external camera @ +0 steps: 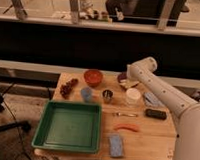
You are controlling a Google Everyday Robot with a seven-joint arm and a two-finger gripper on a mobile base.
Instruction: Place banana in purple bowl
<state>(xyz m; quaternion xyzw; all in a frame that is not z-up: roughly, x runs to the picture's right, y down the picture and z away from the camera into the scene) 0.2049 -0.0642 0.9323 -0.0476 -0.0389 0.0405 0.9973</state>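
The purple bowl (121, 77) stands at the back of the wooden table (156, 137), mostly hidden behind my arm. My gripper (127, 83) hangs at the end of the white arm, right over the bowl's near rim. A small pale yellow shape, seemingly the banana (130, 86), shows at the gripper's tip between the bowl and the white cup (133, 96). I cannot tell whether it is held or resting.
An orange-red bowl (93, 76), dark grapes (69, 87), a blue item (86, 94) and a metal cup (108, 96) lie left of the gripper. A green tray (71, 126) fills the front left. An orange-red stick (127, 127), a black item (155, 114) and a blue sponge (116, 144) lie in front.
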